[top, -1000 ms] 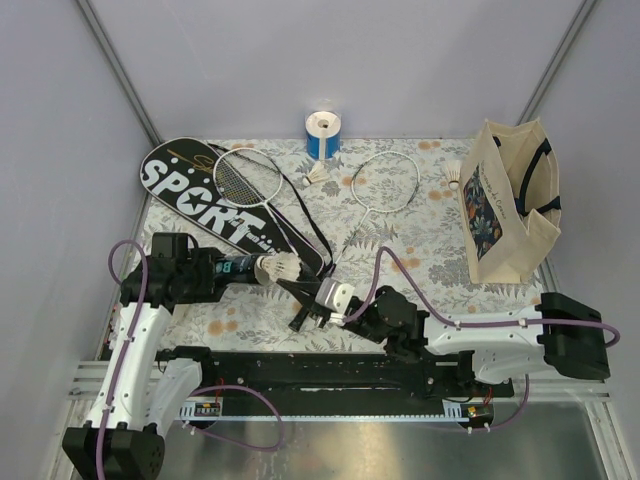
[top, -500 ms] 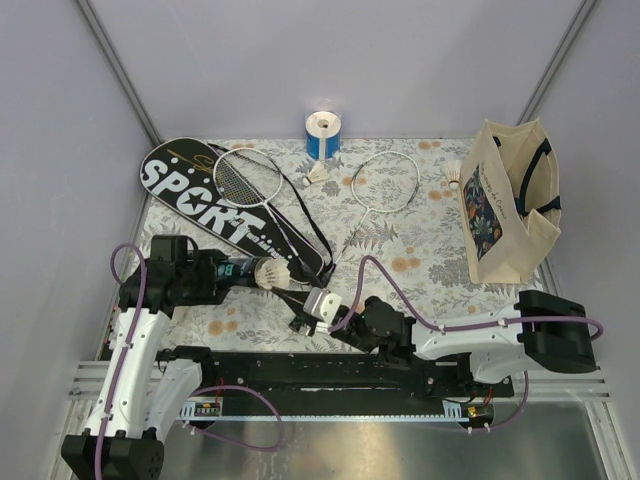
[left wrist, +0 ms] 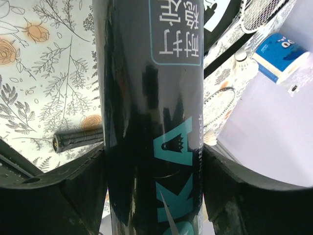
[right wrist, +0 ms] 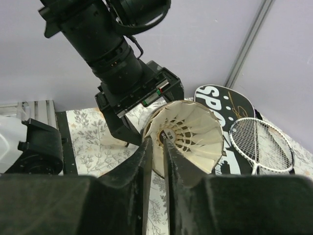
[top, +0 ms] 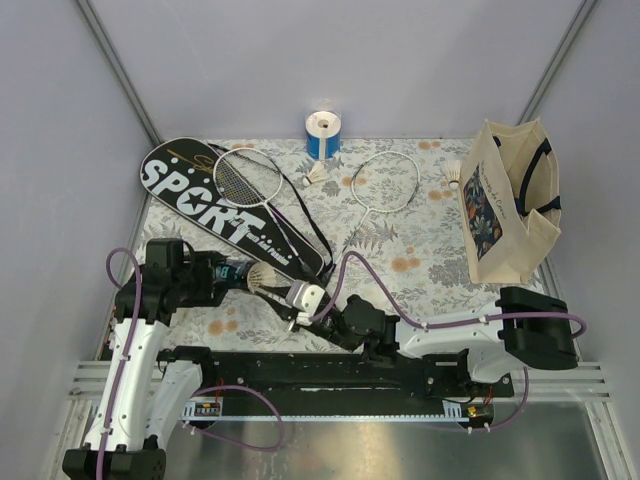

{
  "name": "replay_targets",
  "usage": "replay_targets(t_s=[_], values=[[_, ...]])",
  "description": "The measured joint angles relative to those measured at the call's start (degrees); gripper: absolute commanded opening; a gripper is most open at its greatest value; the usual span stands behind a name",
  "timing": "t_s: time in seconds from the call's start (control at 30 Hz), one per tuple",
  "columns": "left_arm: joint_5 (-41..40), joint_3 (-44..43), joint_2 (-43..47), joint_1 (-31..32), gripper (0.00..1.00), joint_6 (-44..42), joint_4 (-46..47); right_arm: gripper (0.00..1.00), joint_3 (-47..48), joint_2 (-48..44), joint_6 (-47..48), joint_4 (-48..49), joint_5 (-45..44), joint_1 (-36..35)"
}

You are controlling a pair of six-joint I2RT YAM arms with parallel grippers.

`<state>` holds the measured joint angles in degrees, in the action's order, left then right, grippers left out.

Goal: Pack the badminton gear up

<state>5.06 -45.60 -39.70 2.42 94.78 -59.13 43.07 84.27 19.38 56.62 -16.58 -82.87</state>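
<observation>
My left gripper (top: 222, 272) is shut on the black cylindrical tube (top: 236, 272), held level well above the table; in the left wrist view the tube (left wrist: 151, 98) fills the space between the fingers. A white feather shuttlecock (top: 263, 277) sits at the tube's open mouth. My right gripper (right wrist: 157, 142) is opening at the near edge of that shuttlecock's (right wrist: 190, 134) feather skirt. Two white-framed rackets (top: 245, 175) (top: 385, 182) lie at the back, one on the black "SPORT" cover (top: 190, 195). Two loose shuttlecocks (top: 318, 174) (top: 453, 174) lie near them.
A blue-and-white roll (top: 322, 133) stands at the back edge. A cream tote bag (top: 505, 205) stands at the right. A racket's black handle (left wrist: 78, 139) lies on the floral cloth under the tube. Grey walls close in the left, back and right sides.
My right gripper has moved left with the shuttlecock toward the tube's mouth. The left gripper and tube have shifted slightly left and lower in the top view.
</observation>
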Motion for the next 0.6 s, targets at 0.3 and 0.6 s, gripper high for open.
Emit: replay_targets(t_s=[0.3, 0.6], values=[[0.26, -0.04, 1.42, 0.15, 0.12, -1.18, -0.79, 0.64, 1.79, -11.28, -11.69, -17.97, -1.38, 0.00], [0.98, -0.02, 2.21, 0.15, 0.12, -1.95, -0.74, 0.66, 10.19, -14.14, -16.48, -33.70, -7.93, 0.68]])
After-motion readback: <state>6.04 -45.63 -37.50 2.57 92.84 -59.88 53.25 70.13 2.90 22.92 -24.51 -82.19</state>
